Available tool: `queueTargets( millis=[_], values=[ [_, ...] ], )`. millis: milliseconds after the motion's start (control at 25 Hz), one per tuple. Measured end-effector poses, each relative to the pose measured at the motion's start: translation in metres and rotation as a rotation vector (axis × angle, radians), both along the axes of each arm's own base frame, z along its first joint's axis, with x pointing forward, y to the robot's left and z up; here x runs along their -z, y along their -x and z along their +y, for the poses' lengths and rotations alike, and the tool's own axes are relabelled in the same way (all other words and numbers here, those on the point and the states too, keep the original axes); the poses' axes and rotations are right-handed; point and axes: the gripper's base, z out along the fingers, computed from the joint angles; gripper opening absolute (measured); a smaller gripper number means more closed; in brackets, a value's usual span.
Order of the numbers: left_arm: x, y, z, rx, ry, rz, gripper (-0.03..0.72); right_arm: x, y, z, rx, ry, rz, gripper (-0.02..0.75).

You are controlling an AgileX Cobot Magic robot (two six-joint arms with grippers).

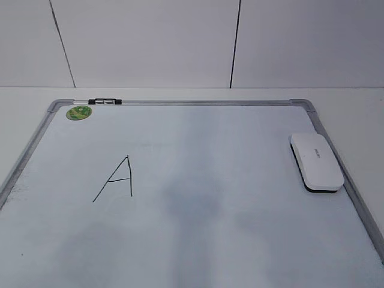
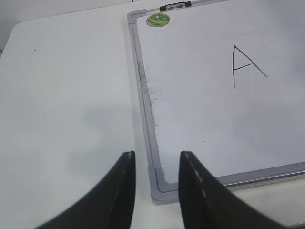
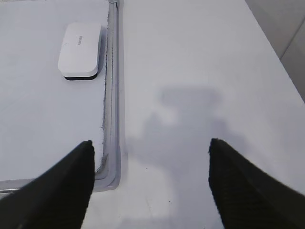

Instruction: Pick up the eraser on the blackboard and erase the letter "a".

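The white eraser (image 1: 317,161) lies flat at the right edge of the whiteboard (image 1: 180,102), also seen in the right wrist view (image 3: 80,47). An angular capital "A" (image 1: 117,179) is drawn on the board's left half and shows in the left wrist view (image 2: 244,67). No cursive lowercase "a" is in view. My left gripper (image 2: 156,160) is open and empty above the board's near left corner (image 2: 159,191). My right gripper (image 3: 150,148) is wide open and empty above the table beside the board's near right corner (image 3: 110,176). Neither gripper shows in the exterior view.
A round green sticker (image 1: 79,111) sits in the board's far left corner, also in the left wrist view (image 2: 158,20). A black and clear clip (image 1: 103,102) sits on the far frame. White table (image 3: 200,71) surrounds the board; a white panelled wall stands behind.
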Motion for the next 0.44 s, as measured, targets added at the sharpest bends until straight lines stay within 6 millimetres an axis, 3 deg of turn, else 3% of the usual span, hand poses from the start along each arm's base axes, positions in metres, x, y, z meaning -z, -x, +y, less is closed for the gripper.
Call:
queueTargets(
  millis=[440],
  values=[
    [0.0000,0.0000,0.0000,0.000,0.000,0.000,0.235,0.0000,0.0000,0.0000,0.000,0.001,0.000,0.592]
  ],
)
